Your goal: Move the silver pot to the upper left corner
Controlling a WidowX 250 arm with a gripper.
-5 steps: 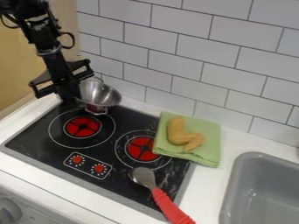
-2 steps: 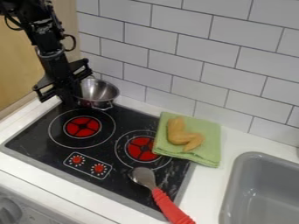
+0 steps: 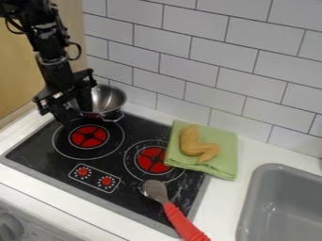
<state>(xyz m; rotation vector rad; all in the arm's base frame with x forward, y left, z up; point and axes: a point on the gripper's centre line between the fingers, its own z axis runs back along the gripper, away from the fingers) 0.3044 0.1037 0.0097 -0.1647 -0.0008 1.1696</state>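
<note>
The gripper [image 3: 76, 116] is hanging just beside the pot [image 3: 108, 100], overlapping its left side; its fingers seem to be standing apart, though the dark parts are blending. The pot is resting at the stove's [image 3: 37, 155] upper left corner. Since the earlier frames, the fingers are spreading and the pot is sitting more level. A ridged red handle [image 3: 182, 223] is slanting nearest, the round pot is shining like steel, and flat glossy tiles [image 3: 207, 61] are rising behind.
</note>
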